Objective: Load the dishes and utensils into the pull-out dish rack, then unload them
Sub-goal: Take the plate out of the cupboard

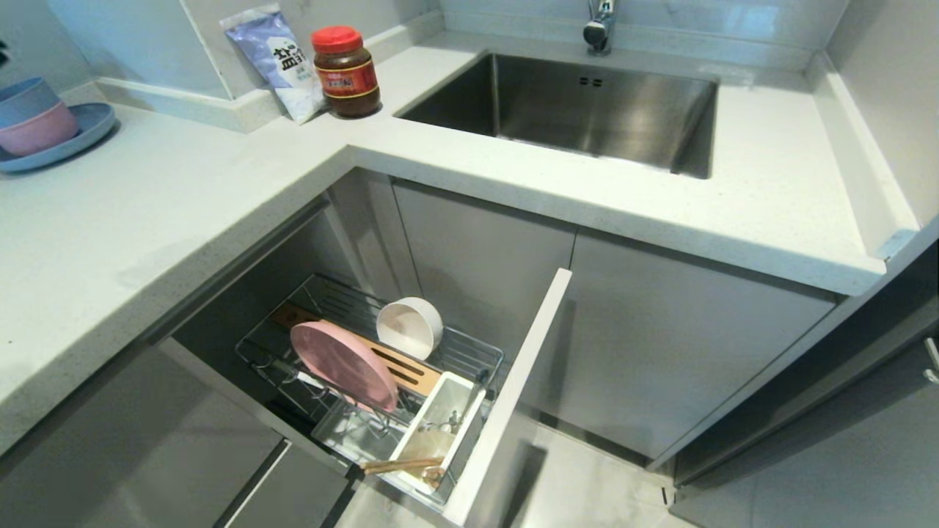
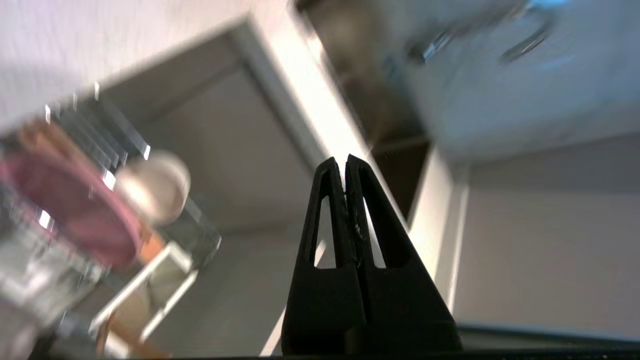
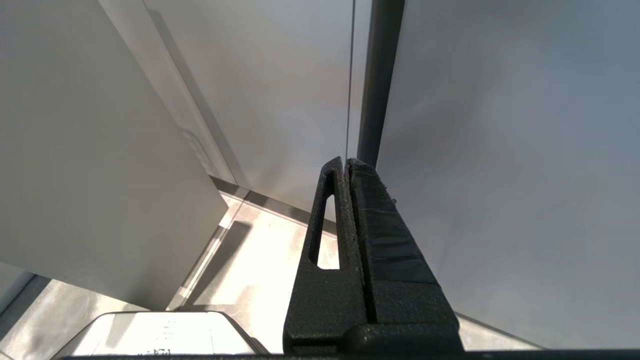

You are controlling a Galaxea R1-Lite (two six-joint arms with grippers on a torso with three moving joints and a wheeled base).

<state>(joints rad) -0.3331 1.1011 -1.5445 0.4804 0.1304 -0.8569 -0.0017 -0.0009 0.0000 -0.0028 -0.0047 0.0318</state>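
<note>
Four task items sit inside the pull-out dish rack (image 1: 469, 359) at the lower centre of the head view, so the loading half appears complete and the unloading half appears not yet begun.

Item positions in the head view:
- The pale-pink plate (image 1: 343, 364) stands on edge among the prongs, left of centre in the rack.
- The cream-white bowl (image 1: 409, 327) rests tipped on its side, just behind and to the right of the plate.
- The chopsticks (image 1: 402, 464) lie across the near end of the white utensil caddy (image 1: 411, 440), at the lower centre of the frame.
- The fork (image 1: 445, 424) appears as a metallic shape inside the caddy; detail is too small to confirm.

The desk (image 1: 147, 220) in the upper left carries none of the four items.

Tool state:
- The left tool (image 2: 344, 167) has its fingers pressed together and holds nothing. In its wrist view the rack lies at the left of the frame, well apart from the fingertips.
- The right tool (image 3: 345, 167) is likewise closed and empty, facing plain cabinet panels.

Remaining work, as judged: remove all four items from the rack.
</note>
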